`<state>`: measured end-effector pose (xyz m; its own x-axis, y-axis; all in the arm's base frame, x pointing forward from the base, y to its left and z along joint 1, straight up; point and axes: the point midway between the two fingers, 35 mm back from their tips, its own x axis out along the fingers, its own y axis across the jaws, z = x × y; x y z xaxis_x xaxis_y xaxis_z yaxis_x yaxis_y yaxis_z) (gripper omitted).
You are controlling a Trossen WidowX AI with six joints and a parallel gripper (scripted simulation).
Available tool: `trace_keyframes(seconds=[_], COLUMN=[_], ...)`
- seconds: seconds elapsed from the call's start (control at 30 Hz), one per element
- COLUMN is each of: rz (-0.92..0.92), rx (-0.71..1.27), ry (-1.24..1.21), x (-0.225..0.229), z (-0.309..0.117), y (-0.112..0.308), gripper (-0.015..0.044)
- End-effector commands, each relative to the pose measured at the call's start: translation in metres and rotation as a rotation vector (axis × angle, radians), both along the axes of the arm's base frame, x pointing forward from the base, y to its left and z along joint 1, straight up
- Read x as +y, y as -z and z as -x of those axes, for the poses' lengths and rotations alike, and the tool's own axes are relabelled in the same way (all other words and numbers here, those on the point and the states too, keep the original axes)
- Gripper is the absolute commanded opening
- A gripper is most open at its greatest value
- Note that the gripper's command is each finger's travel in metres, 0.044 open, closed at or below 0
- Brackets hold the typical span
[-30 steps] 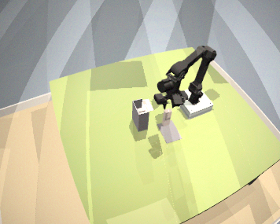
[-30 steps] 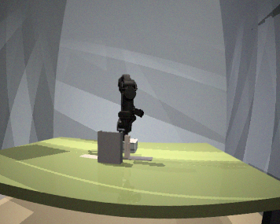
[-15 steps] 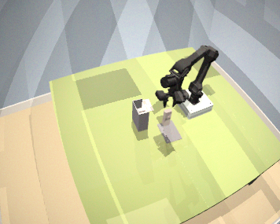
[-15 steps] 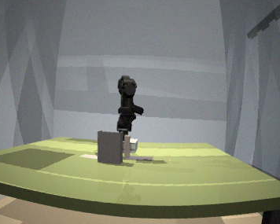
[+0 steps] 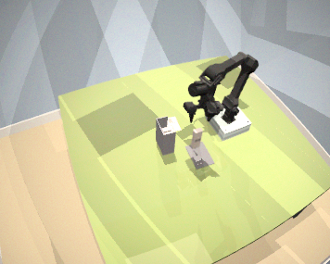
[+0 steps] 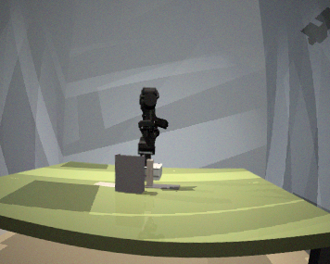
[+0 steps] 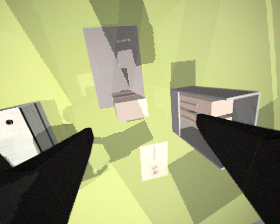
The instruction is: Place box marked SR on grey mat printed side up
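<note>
Claw (image 5: 200, 118) (image 6: 146, 160) (image 7: 144, 125) is spread widely, nothing is pinched. Between it and the front edge of the table (image 5: 142, 191) (image 6: 197, 225) (image 7: 30, 60), one QSFP-100G box (image 5: 196, 139) (image 6: 149, 173) (image 7: 131, 108) is stood upright at the grey mat's (image 5: 207, 157) (image 6: 169, 186) (image 7: 102, 65) end, code unreadable.

One worktop (image 5: 137, 223) (image 6: 184, 230) (image 7: 45, 80), one arm (image 5: 241, 86) (image 6: 148, 100), one pincer (image 5: 200, 119) (image 6: 146, 160) (image 7: 144, 125) with two fingers, one mat (image 5: 207, 158) (image 6: 167, 186) (image 7: 105, 65), one bin (image 5: 166, 142) (image 6: 129, 174) (image 7: 175, 115), one pale card (image 7: 154, 162); three boxes are discernible: two boxes inside the bin (image 7: 222, 106), one box outside it (image 5: 196, 140) (image 6: 149, 173) (image 7: 131, 109)
</note>
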<state>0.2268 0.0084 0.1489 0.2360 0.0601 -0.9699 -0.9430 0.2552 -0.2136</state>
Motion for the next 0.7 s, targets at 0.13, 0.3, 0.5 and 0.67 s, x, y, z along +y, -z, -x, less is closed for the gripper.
trace_keyframes(seconds=[0.13,0.3,0.5,0.67], rz=[-0.097,-0.129,-0.234,-0.331], rx=[-0.029,-0.019,0.024,0.037], ry=[-0.029,-0.045,-0.094,-0.126], x=[-0.004,-0.005,-0.007,-0.009], z=[-0.001,0.0,0.002,0.003], y=[-0.003,-0.001,0.006,0.01], gripper=[0.044,0.044,0.044,0.044])
